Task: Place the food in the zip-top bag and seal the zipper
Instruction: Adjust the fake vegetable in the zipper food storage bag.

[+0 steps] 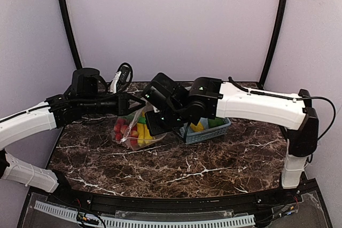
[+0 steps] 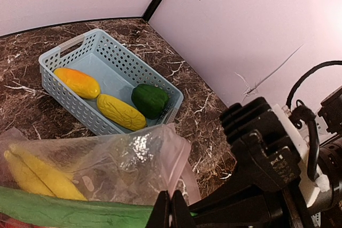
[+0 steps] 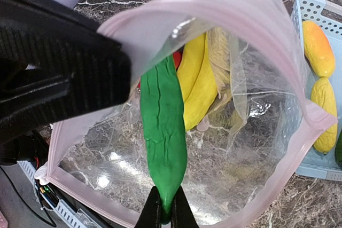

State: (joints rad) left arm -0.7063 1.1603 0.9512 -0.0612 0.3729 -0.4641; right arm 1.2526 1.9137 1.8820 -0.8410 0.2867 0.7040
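Note:
The clear zip-top bag (image 3: 251,132) is held open, its pinkish zipper (image 3: 214,4) forming a wide loop. My right gripper (image 3: 165,214) is shut on the end of a long green vegetable (image 3: 163,132) that reaches into the bag mouth beside yellow bananas (image 3: 200,84) and a red fruit. My left gripper (image 2: 171,212) is shut on the bag's pink zipper edge (image 2: 179,156) and holds it up. In the top view the bag (image 1: 132,130) with red and yellow food lies between both grippers.
A light-blue lattice basket (image 2: 64,54) stands right of the bag, holding an orange piece (image 2: 77,82), a yellow piece (image 2: 121,112) and a dark green vegetable (image 2: 149,100). It also shows in the top view (image 1: 206,132). Purple walls enclose the marble table.

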